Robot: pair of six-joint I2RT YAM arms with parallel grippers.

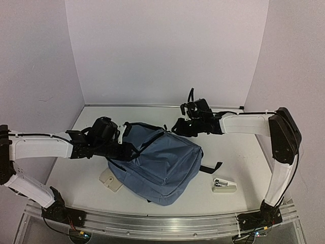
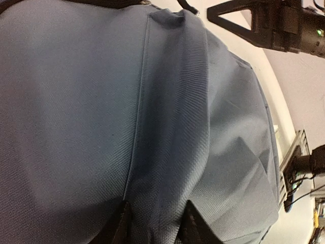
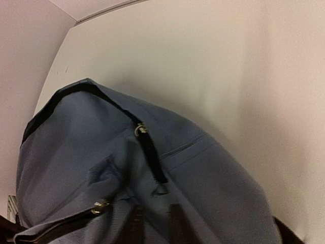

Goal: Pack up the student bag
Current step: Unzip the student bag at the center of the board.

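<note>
The student bag (image 1: 157,162), slate blue with black trim, lies in the middle of the table. My left gripper (image 1: 123,144) is at its left upper edge. In the left wrist view its jaws (image 2: 155,226) stand apart, with a raised fold of the bag's fabric (image 2: 167,127) between the fingertips. My right gripper (image 1: 176,127) is at the bag's far top corner. In the right wrist view (image 3: 155,223) its two fingers are a little apart and hover over the blue cloth (image 3: 228,183), just below a black zip pull (image 3: 151,155).
A white stapler-like item (image 1: 224,185) lies right of the bag, beside a loose black strap (image 1: 210,168). A beige flat object (image 1: 110,179) pokes out from under the bag's left edge. A metal rail (image 1: 162,221) runs along the near edge, and walls close off the three other sides.
</note>
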